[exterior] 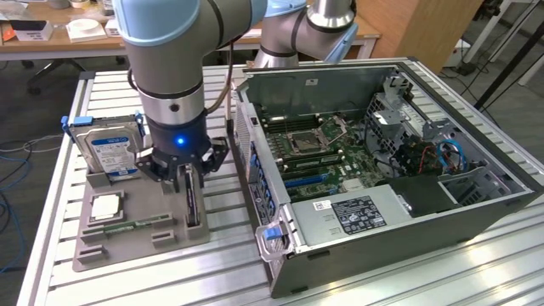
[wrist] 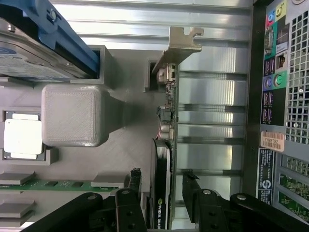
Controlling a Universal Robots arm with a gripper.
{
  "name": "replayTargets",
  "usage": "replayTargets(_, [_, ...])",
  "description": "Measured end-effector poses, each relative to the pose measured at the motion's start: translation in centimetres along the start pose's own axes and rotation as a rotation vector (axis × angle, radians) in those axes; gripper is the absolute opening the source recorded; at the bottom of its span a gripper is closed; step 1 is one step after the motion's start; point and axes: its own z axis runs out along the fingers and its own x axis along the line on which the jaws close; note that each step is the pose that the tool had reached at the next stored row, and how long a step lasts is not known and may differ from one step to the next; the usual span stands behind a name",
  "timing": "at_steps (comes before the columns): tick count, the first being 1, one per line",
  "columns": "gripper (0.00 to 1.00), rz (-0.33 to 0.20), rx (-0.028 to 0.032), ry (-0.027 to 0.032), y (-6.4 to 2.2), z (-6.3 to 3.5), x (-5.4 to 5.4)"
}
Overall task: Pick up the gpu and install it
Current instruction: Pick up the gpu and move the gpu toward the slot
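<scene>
Gpu [exterior: 192, 201]: on edge in grey tray [exterior: 127, 245], at the tray edge nearest the computer case [exterior: 408, 210].
Gripper [wrist: 162, 176]: fingers [wrist: 190, 181] spread, straddling the card, not pinching.
Progress: not yet lifted or installed.

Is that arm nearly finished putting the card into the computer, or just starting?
Just starting. Nothing looks done yet: the gpu stands on edge in the grey holder beside the open computer case. In hand: the gripper hangs over it, fingers open on either side. Left: lifting it and seating it on the motherboard.
</scene>
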Motion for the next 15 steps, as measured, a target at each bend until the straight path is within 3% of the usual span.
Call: replayTargets(15, [0.47,0.0,0.0002,0.0002,-0.05,0.87,-0.08])
